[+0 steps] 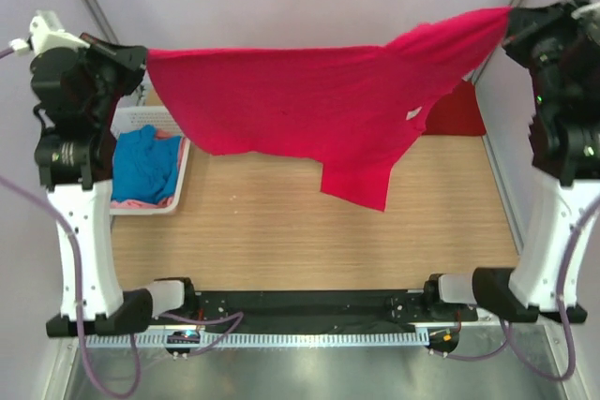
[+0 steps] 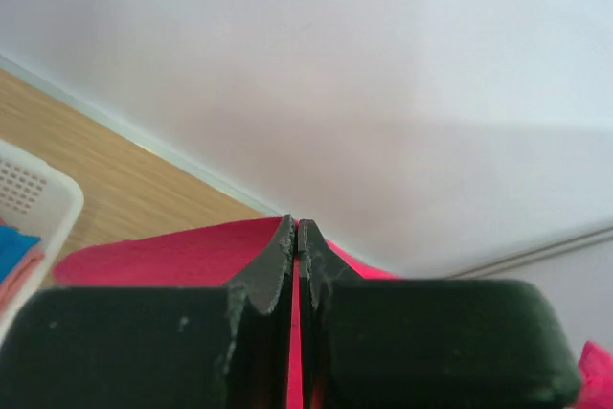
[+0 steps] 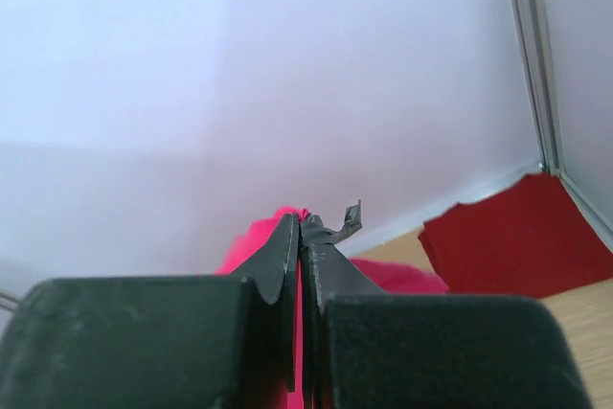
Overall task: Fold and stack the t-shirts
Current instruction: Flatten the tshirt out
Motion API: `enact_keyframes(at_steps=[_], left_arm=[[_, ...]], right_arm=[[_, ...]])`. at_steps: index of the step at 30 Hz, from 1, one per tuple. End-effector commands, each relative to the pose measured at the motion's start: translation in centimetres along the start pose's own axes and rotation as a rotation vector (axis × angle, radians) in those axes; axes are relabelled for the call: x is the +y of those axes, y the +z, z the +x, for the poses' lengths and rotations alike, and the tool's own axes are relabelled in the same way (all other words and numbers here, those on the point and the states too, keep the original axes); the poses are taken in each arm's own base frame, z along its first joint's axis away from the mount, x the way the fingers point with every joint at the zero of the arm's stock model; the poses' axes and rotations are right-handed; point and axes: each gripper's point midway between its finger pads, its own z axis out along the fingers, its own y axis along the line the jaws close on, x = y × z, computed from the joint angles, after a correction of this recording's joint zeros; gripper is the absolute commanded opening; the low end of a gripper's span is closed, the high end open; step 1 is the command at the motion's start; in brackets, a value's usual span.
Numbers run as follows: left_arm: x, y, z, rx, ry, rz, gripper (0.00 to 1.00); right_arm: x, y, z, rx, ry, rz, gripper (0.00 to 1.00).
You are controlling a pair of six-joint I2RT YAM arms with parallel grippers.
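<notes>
A bright pinkish-red t-shirt (image 1: 319, 105) hangs spread in the air between both arms, high above the wooden table. My left gripper (image 1: 141, 55) is shut on its left corner; the cloth (image 2: 182, 251) shows between the jaws in the left wrist view. My right gripper (image 1: 511, 16) is shut on its right corner, cloth (image 3: 254, 241) pinched between the jaws. A darker red folded t-shirt (image 1: 459, 110) lies at the back right of the table, also in the right wrist view (image 3: 517, 241). A blue t-shirt (image 1: 145, 166) and a pale pink one (image 1: 141, 203) lie in the basket.
A white lattice basket (image 1: 178, 185) stands at the left of the table, its corner in the left wrist view (image 2: 38, 193). The wooden tabletop (image 1: 281, 241) lies below the hanging shirt. Walls and metal frame posts close the back and sides.
</notes>
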Motion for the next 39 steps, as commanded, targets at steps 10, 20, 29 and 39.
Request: enact_keyframes(at_steps=[10,20,29,39], left_arm=[[-3.4,-17.2,-2.6,-0.047,-0.15,0.113,0.0],[-3.6,-24.2,-3.5,-0.061,-0.137,0.107,0.0],[0.9,-14.9,2.2,0.092,-0.173,-0.041,0.0],[5.2,-2.4,6.2,0.099,-0.141,-0.104,0.0]], right_arm=[[1.9,-21.1,-11.3,-0.356,0.117,-0.165,0.01],[0.9,-29.2,-13.3,-0.415,0.268,-0.273,0.01],[1.2,-18.3,-8.4,-0.248,0.031,-0.18,0.01],[4.0,-1.9,5.0,-0.064,-0.301,-0.12,0.01]])
